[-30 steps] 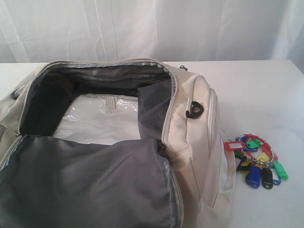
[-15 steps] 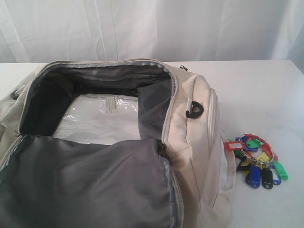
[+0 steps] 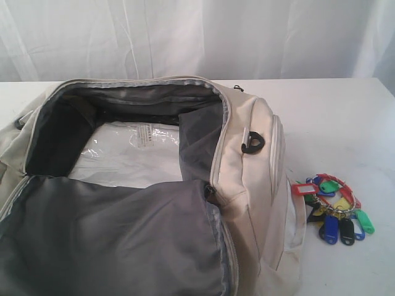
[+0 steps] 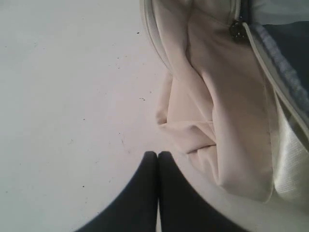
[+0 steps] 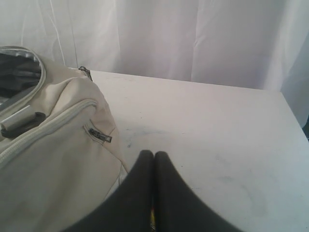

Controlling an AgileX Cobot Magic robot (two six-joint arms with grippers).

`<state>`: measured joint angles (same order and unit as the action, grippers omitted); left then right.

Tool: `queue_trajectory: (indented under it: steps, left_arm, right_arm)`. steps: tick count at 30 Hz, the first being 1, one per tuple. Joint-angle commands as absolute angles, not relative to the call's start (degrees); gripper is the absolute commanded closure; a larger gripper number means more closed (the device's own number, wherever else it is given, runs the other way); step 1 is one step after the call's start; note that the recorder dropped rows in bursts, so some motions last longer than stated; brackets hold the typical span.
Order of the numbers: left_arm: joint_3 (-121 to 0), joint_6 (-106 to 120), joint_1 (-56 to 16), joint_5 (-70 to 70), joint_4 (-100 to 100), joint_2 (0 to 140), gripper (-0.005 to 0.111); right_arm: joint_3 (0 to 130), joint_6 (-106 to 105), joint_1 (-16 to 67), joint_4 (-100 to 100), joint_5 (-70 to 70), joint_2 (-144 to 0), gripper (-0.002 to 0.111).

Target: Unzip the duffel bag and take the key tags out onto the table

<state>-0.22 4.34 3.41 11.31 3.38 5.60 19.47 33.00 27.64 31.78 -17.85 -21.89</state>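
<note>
Two sets of jaws pressed together on nothing, left gripper (image 4: 158, 154) and right gripper (image 5: 154, 153); bag (image 3: 247, 179) unzipped, tags (image 3: 333, 209) out on the table (image 3: 333, 111)

Tags lie in a bunch toward the table's near right corner, just beside the bag's right end, with nothing over them. The bag fills the left and middle of the table, its grey lining folded open over a clear plastic packet (image 3: 129, 154); a curtain (image 3: 197, 37) hangs behind the far edge. Both wrist views show a zipper pull (image 4: 236, 30) and bare table beside the cream fabric; only the right wrist view shows the bag's small label (image 5: 99, 137); neither gripper appears in the exterior view
</note>
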Motion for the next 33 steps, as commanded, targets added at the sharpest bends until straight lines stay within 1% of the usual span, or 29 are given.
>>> queue_trajectory:
  steps: [1,15,18,21,23,24,26,29,33]
  left_arm:
    - [0.00,4.70,3.49,11.57,3.77,5.34,0.107]
    - [0.00,4.70,3.49,11.57,3.77,5.34,0.107]
    - [0.00,4.70,3.49,11.57,3.77,5.34,0.107]
    - [0.00,4.70,3.49,11.57,3.77,5.34,0.107]
    - [0.00,4.70,3.49,11.57,3.77,5.34,0.107]
    - [0.00,4.70,3.49,11.57,3.77,5.34,0.107]
    - [0.00,4.70,3.49,11.57,3.77,5.34,0.107]
    - [0.00,4.70,3.49,11.57,3.77,5.34,0.107]
    - [0.00,4.70,3.49,11.57,3.77,5.34,0.107]
  right_arm:
    - [19.25,33.35,27.33,31.66,-17.71,-21.68,0.108]
    - [19.25,33.24,27.33,31.80,-17.82,-21.68,0.108]
    - [19.25,33.24,26.80,32.09,-20.04,-20.05,0.108]
    - [19.25,33.24,19.67,31.89,-26.82,-14.42,0.108]
    - [19.25,34.83,13.88,30.27,-32.98,-10.16,0.108]
    - [19.25,35.35,9.51,27.35,-36.06,-7.49,0.108]
    - [19.25,36.27,4.66,24.36,-36.66,-4.35,0.108]
    - [19.25,36.27,1.65,24.12,-36.25,-1.96,0.108]
    - [18.40,36.42,1.63,23.04,-35.94,-1.51,0.108]
